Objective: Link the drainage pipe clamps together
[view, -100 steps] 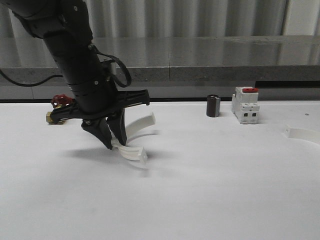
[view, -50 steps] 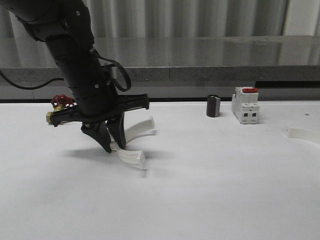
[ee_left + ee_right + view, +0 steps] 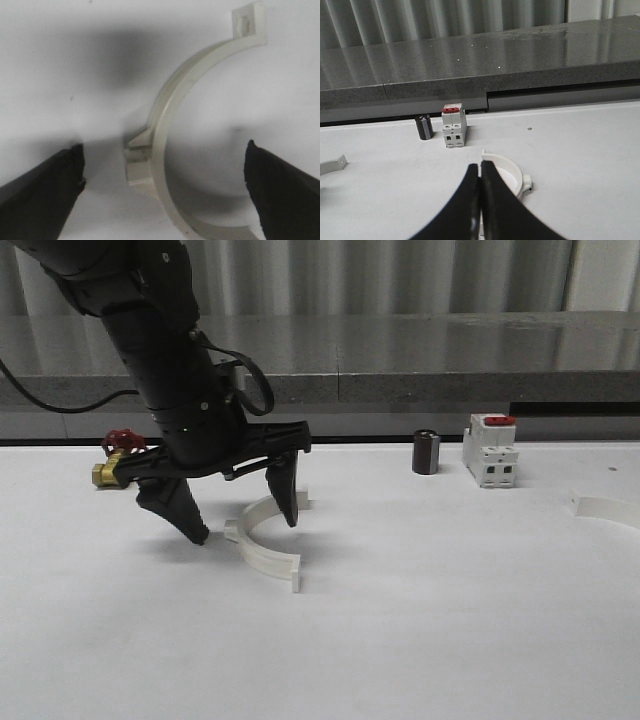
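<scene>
**Left pincer spread wide over one clamp half, right pincer closed by the other**

In the front view the left pincer (image 3: 240,520) hangs just above the white surface (image 3: 420,620) with its two black fingers (image 3: 283,490) spread far apart and nothing held between them. One white drainage pipe clamp half (image 3: 262,545) lies flat on the surface in the gap between those fingers, its open side turned to the right and a small side tab on its left. The left wrist view shows the same half-ring (image 3: 172,145) lying free, clear of both fingertips (image 3: 45,185), with a flanged end carrying a hole.

The second clamp half (image 3: 605,508) lies well apart, at the far right edge of the surface. In the right wrist view it (image 3: 506,175) sits just beyond the right pincer (image 3: 480,172), whose fingers are pressed together on nothing.

Along the back of the surface stand a brass valve with a red handle (image 3: 112,462) beside the left arm, a small dark cylinder (image 3: 426,452), and just beside that a white breaker with a red switch (image 3: 491,450).
</scene>
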{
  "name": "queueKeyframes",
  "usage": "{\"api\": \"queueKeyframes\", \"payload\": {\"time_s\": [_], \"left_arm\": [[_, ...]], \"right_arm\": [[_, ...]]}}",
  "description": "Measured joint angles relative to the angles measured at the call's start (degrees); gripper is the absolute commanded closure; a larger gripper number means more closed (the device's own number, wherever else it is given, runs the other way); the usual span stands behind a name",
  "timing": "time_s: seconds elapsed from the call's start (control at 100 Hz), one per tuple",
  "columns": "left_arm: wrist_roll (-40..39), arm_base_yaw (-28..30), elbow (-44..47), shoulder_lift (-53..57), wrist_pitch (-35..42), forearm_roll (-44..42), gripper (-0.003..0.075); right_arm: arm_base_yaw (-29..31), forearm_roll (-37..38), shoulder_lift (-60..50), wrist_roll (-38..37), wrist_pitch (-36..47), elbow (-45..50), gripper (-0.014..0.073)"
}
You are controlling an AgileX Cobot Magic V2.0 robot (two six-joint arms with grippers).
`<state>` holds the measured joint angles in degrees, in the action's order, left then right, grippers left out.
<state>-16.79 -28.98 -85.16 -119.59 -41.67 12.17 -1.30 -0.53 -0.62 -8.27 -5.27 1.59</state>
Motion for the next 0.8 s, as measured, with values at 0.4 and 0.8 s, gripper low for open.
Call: {"api": "queueKeyframes", "payload": {"time_s": [0.4,0.8], "left_arm": [[7.42,1.28,2.48,15.55,1.16,-5.29,0.0085],[9.90,18.85,23.89,43.93,6.85,-8.87,0.0104]], "right_arm": [[0.00,0.00,0.00,0.00,0.00,0.00,0.0712],[0.00,0.00,0.00,0.00,0.00,0.00,0.0712]]}}
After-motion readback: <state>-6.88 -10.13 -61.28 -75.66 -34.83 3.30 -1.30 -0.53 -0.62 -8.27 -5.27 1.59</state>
